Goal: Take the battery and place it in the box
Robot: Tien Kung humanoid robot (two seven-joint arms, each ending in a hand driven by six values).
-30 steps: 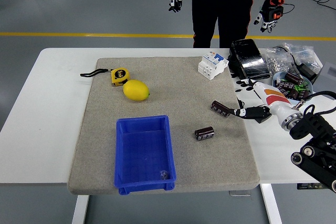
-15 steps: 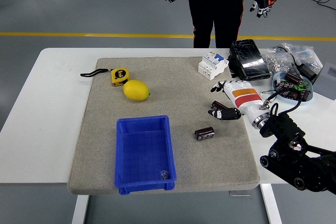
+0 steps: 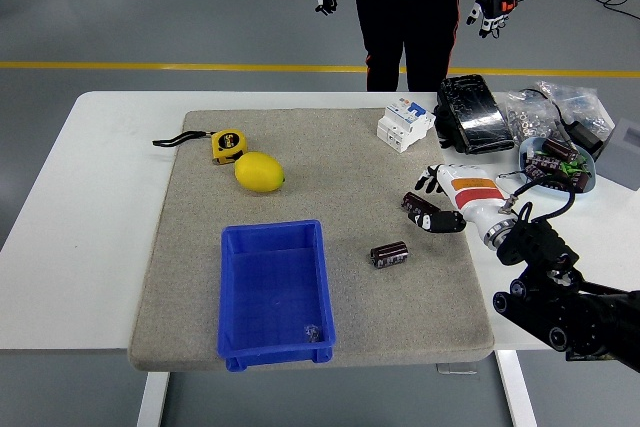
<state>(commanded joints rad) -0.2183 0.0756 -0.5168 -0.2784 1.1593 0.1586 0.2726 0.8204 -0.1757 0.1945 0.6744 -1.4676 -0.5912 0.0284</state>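
R hand (image 3: 440,205) on dark cylindrical battery (image 3: 418,209); ribbed blue box (image 3: 275,292) apart.

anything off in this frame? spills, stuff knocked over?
Nothing spilled or damaged. Two batteries lie on their sides on the mat: one right of the blue box, one at the right robot hand. A small object already sits in the box's corner; can't identify it.

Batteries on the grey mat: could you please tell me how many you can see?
2. One battery lies right of the blue box; the other is at the right hand. The bowl beyond the mat may hold more.
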